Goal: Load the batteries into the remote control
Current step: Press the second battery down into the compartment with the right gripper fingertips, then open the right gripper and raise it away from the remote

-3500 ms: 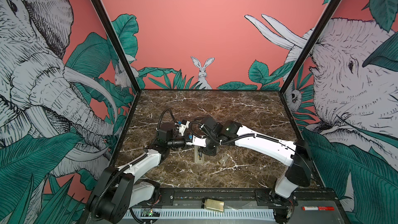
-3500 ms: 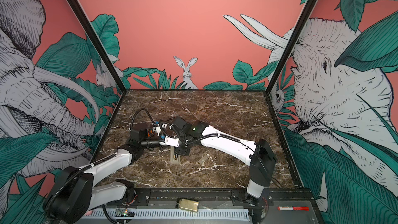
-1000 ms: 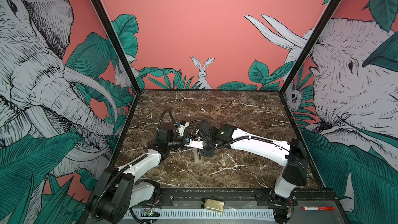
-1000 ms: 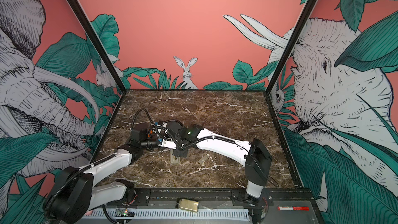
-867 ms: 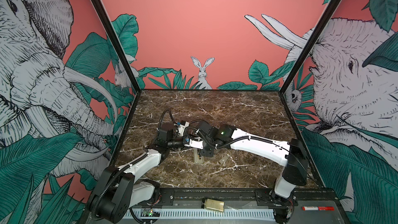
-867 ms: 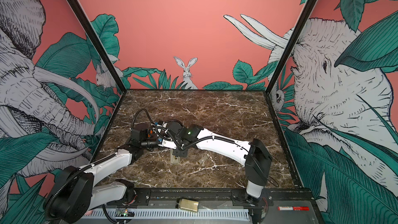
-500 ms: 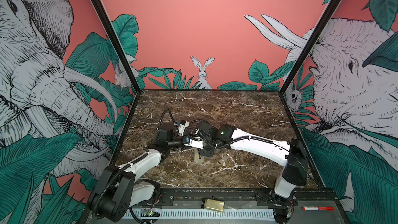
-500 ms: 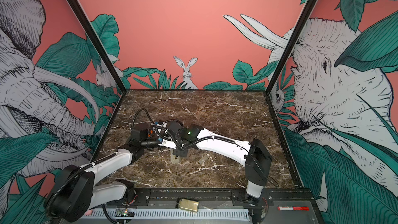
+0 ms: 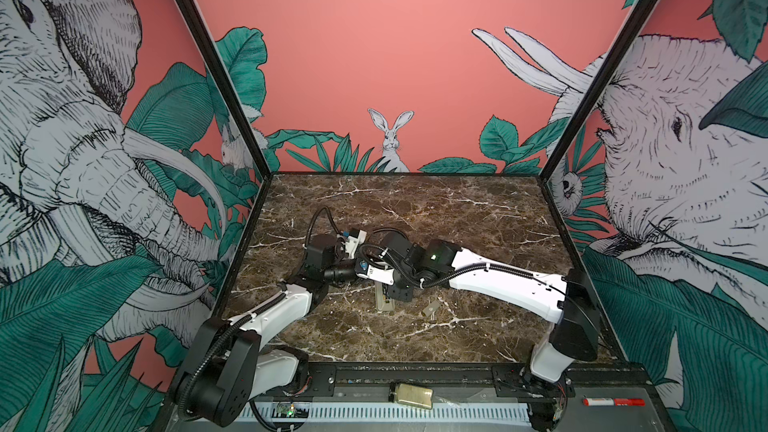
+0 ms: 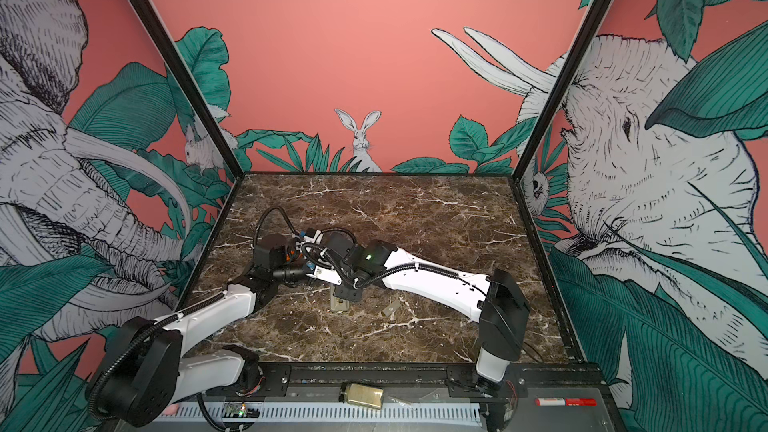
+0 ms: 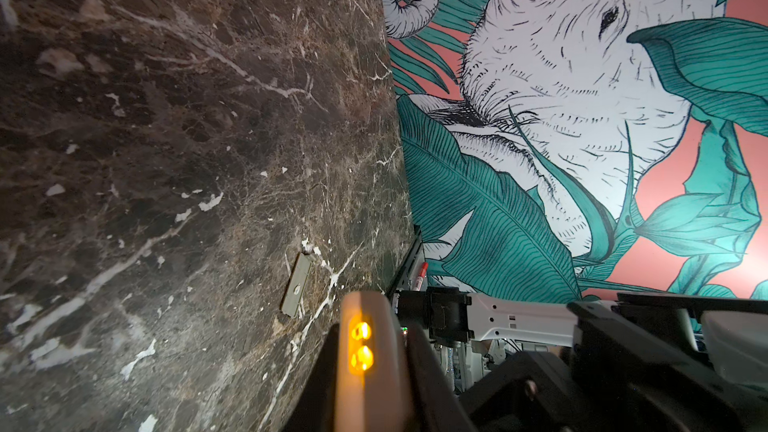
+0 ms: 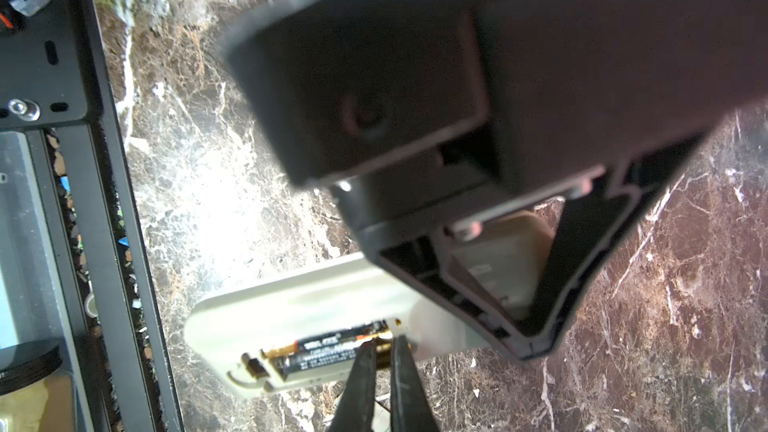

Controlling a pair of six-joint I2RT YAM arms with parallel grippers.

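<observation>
Beige remote control (image 12: 291,305) | batteries (image 12: 328,351) in recess | left tool (image 11: 370,351) clamps it | right tool (image 12: 384,363) ajar

— From above, how much of the remote control (image 9: 384,306) shows?
— Only its near end; the right arm (image 9: 498,284) hides the rest.
— Up close?
— A blurred black block (image 12: 374,97) covers its far end. Whether the right end effector (image 12: 383,349) pinches the batteries (image 12: 328,349) is unclear.

Both top views are looking down alike from high at the front across the table (image 9: 415,209). The left wrist camera is peering past its jaws and the remote (image 11: 365,367) between them toward the right wall (image 11: 540,139); the right wrist camera is pressing close on that remote (image 12: 291,305) ahead of its jaws.
</observation>
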